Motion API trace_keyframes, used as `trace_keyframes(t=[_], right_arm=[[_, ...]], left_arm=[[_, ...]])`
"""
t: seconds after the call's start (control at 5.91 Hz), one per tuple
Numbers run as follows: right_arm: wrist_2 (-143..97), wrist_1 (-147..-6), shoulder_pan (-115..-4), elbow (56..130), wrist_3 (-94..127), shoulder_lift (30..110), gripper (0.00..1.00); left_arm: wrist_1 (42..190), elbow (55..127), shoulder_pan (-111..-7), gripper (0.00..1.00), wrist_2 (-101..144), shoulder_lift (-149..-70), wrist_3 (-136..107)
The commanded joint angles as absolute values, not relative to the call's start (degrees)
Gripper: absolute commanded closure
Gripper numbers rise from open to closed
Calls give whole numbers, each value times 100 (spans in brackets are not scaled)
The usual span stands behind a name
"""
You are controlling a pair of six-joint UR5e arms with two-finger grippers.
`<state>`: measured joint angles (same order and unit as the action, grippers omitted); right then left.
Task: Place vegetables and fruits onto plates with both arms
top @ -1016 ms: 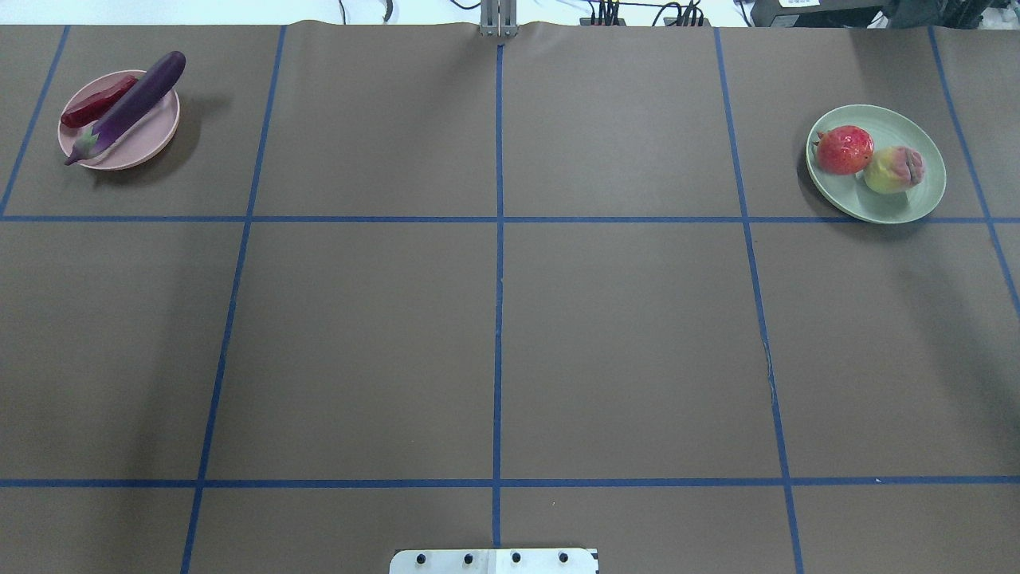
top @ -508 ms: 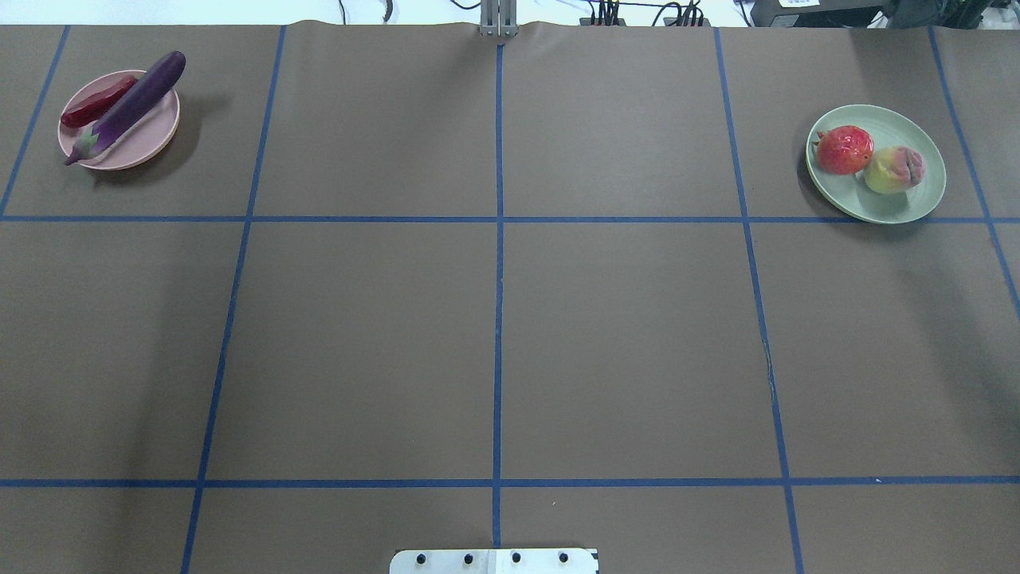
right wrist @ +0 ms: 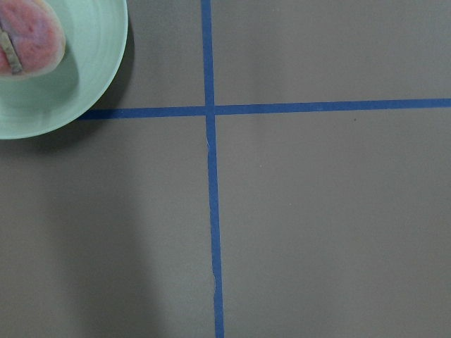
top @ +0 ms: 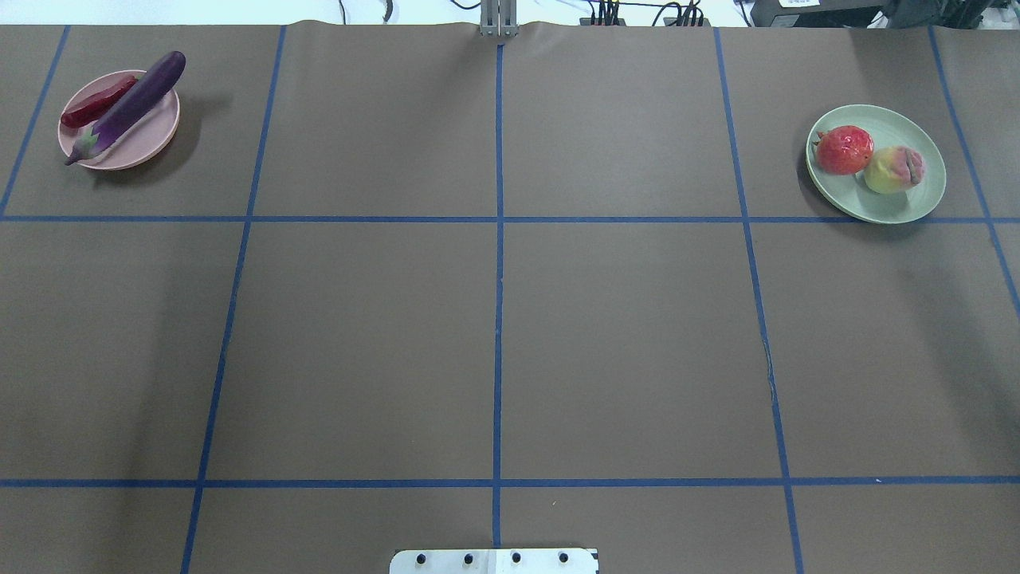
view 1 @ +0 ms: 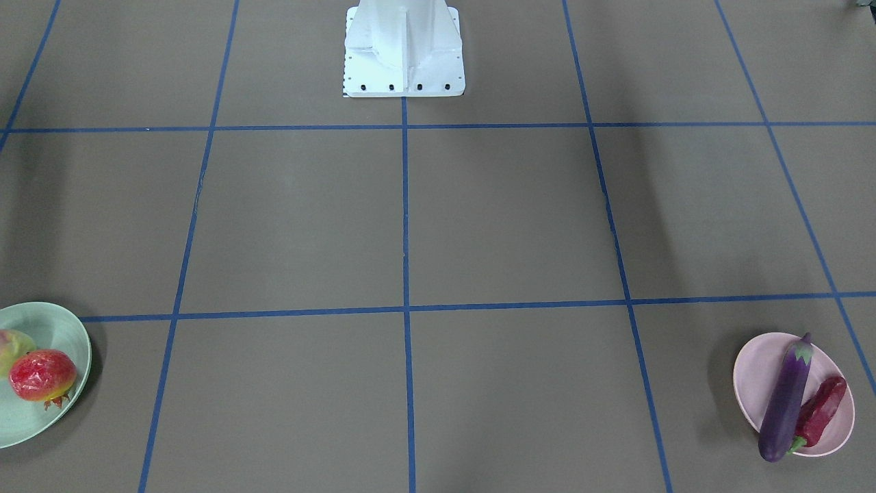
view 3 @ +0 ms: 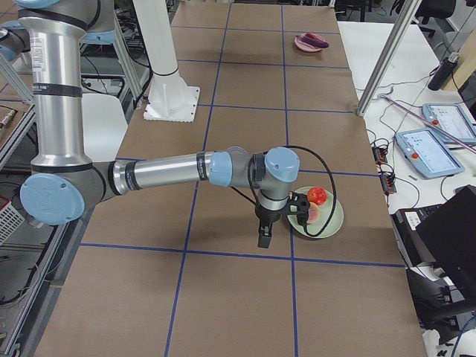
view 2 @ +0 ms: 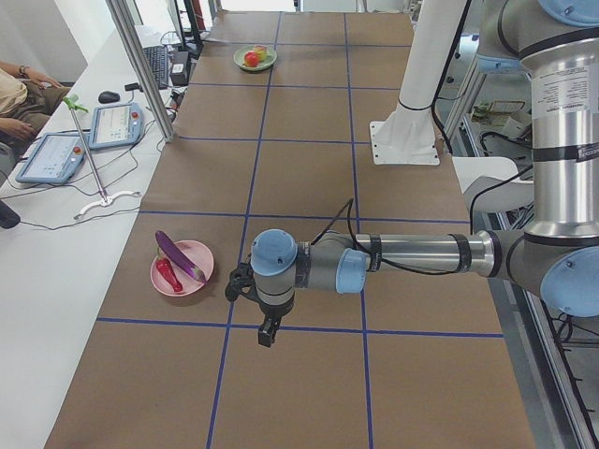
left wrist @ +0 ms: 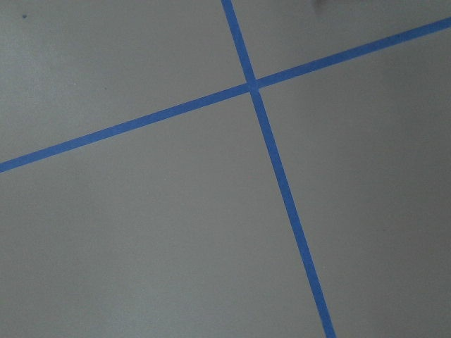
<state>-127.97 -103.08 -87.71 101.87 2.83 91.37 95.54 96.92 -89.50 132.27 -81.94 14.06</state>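
Staying unmoved, the long purple eggplant (top: 131, 104) and red chili pepper (top: 96, 104) lie on the pale pink plate (top: 153, 146), and the red-orange pomegranate (top: 845, 149) and yellow-green peach (top: 892, 169) on the pale green plate (top: 884, 209). The task looks done. I cannot tell whether the left gripper (view 2: 266, 337) or the right gripper (view 3: 262, 241) is apart or together.

From overhead I see no change over the last second: the pink plate (top: 150, 137) and the green plate (top: 884, 206) sit unmoved.

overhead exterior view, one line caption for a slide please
Eggplant and chili pepper on the pink plate far left, pomegranate and peach on the green plate far right
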Motion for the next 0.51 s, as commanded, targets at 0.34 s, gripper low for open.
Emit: trace_keyframes(t=[0.34], right_arm=[[-12867,-10310,-8763,10326,299,9245,0]], left_arm=[[9589,9747,-8947,0,13219,-8191,1397]])
